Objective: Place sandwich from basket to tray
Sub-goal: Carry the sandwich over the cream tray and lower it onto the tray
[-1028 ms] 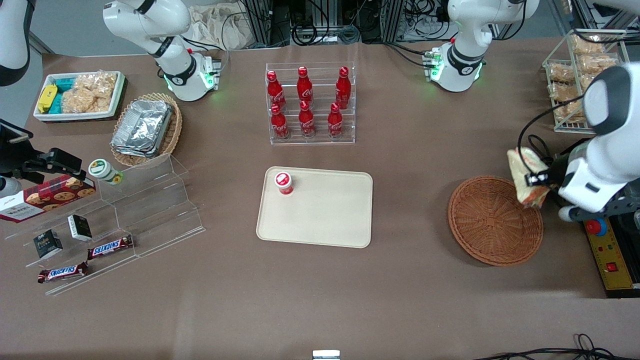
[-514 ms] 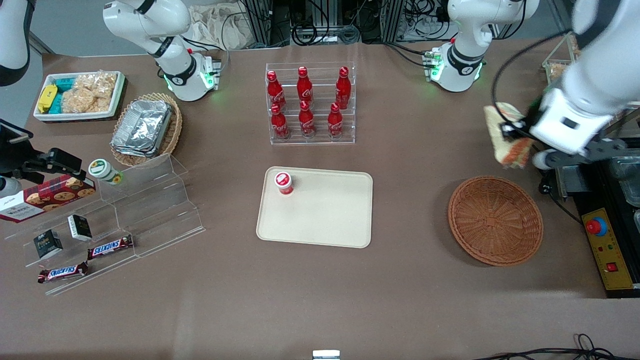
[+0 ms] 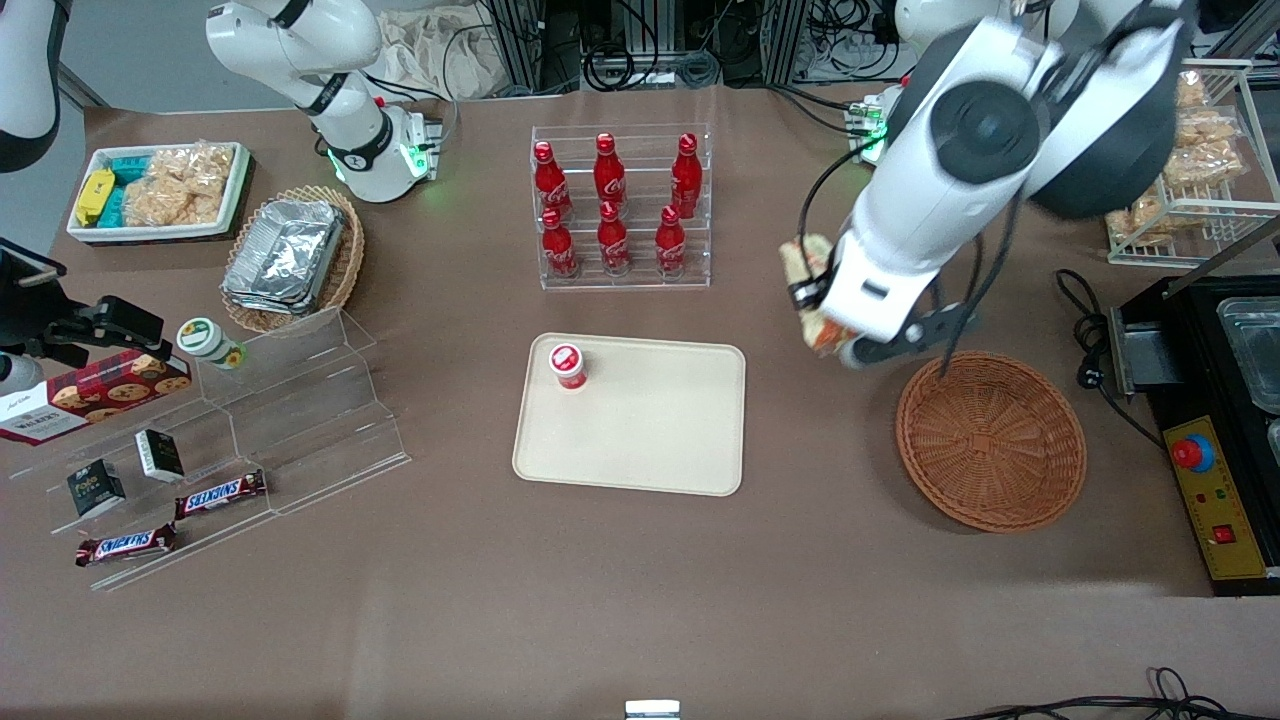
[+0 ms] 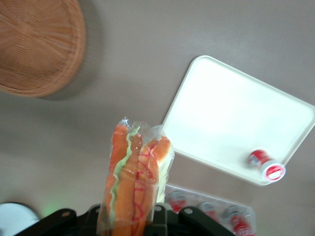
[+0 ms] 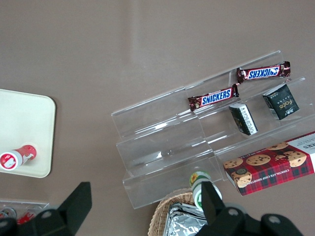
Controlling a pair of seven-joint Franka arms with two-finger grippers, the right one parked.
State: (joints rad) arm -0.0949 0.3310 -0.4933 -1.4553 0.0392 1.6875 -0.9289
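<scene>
My left gripper (image 3: 815, 300) is shut on the sandwich (image 3: 808, 268), a wrapped wedge of pale bread with an orange-red and green filling edge, and holds it in the air between the basket and the tray. In the left wrist view the sandwich (image 4: 135, 182) stands up from the gripper (image 4: 135, 223) with its filling edge toward the camera. The round orange-brown wicker basket (image 3: 990, 440) is empty; it also shows in the left wrist view (image 4: 34, 44). The cream tray (image 3: 650, 430) lies at the table's middle and shows in the left wrist view (image 4: 231, 118).
A small red-and-white cup (image 3: 567, 365) stands on the tray's corner farthest from the front camera, toward the parked arm. A clear rack of red cola bottles (image 3: 620, 205) stands farther from the front camera than the tray. A wire rack of snack bags (image 3: 1190, 160) and a black control box (image 3: 1215, 490) are at the working arm's end.
My left gripper has carried the sandwich up from beside the basket, away from the front camera, then sideways toward the tray. The basket and tray have not moved.
</scene>
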